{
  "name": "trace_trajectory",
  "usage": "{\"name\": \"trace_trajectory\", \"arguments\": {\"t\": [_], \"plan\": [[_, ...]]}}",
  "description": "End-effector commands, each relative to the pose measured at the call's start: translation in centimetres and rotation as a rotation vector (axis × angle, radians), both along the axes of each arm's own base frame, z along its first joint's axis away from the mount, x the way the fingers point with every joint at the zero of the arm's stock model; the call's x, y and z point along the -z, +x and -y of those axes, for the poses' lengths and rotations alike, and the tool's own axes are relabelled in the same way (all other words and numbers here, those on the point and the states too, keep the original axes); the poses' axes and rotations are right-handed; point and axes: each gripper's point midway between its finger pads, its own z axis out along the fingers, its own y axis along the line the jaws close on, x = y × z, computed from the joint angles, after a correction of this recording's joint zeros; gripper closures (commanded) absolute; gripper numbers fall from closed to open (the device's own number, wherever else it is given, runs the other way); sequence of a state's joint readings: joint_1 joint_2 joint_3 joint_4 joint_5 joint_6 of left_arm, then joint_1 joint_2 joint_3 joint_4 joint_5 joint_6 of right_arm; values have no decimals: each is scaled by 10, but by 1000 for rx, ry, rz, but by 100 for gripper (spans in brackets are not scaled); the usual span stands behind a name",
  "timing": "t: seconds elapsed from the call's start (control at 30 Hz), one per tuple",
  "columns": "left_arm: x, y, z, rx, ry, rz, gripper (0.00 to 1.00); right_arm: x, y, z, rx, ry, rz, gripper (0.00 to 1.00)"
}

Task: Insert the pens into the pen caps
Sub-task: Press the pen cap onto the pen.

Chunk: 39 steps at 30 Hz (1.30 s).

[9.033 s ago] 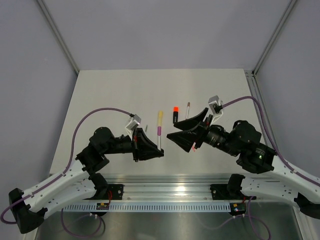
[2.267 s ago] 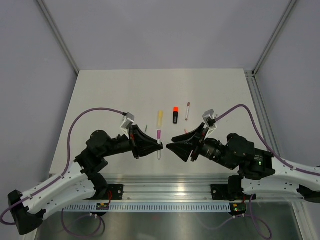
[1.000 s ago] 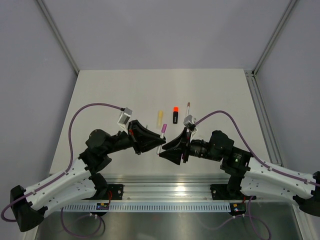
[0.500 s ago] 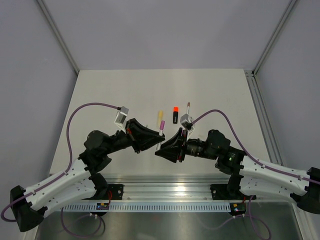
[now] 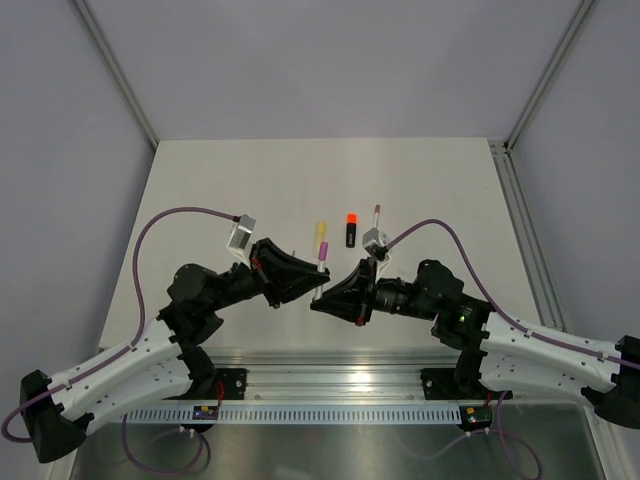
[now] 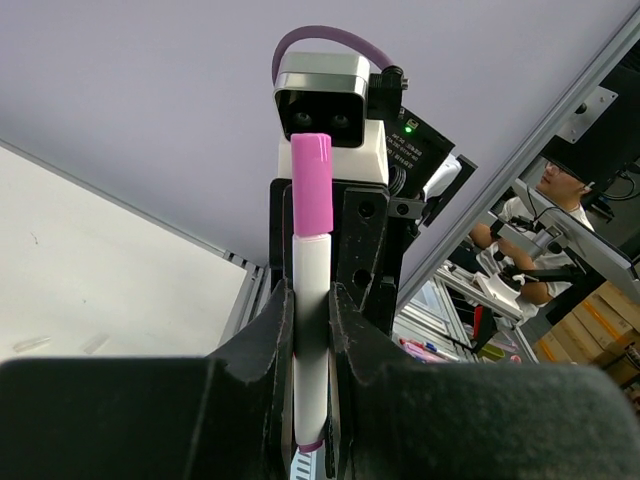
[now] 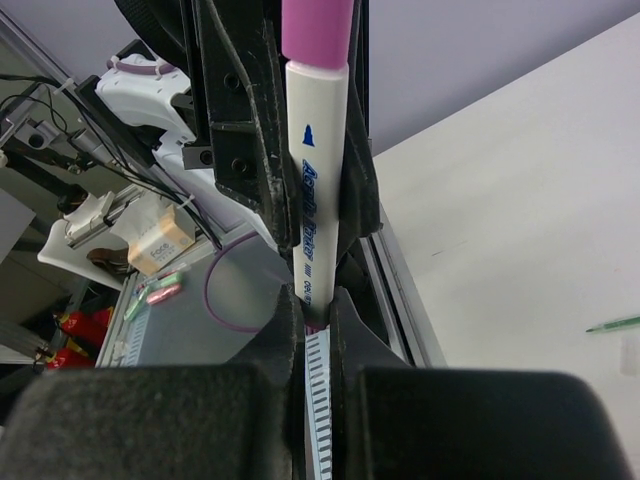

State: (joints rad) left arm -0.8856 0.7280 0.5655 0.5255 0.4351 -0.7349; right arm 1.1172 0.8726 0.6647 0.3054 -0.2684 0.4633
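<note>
The left gripper [image 6: 311,335] clamps the white pen [image 6: 311,290] by its barrel, pink cap [image 6: 312,185] upward, above the table [image 5: 220,190], while the right gripper [image 7: 318,315] pinches narrowly onto its lower end, probably to hold the pen while the left lets go and regrips it.

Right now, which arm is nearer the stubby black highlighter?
Right. The right arm lies just below the black highlighter in the top view; the left arm sits farther left.
</note>
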Motion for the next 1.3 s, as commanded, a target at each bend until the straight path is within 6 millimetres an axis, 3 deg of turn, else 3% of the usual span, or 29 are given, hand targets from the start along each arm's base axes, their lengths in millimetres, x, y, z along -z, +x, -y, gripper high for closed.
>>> {"name": "trace_trajectory", "arguments": {"t": [0.0,0.3,0.77,1.13,1.27], "plan": [[-7,-6,-3,7,-32,33,100,-14,10,6,59,33,34,100],[15,-7,-1,12,45,1,75,-17,14,10,94,21,36,100],[27,-10,3,32,76,-19,64,-18,15,2,74,13,36,100],[28,-12,10,61,60,-37,72,-20,10,-1,44,33,31,100],[32,-13,11,64,75,-41,84,-27,6,3,36,40,37,100]]}}
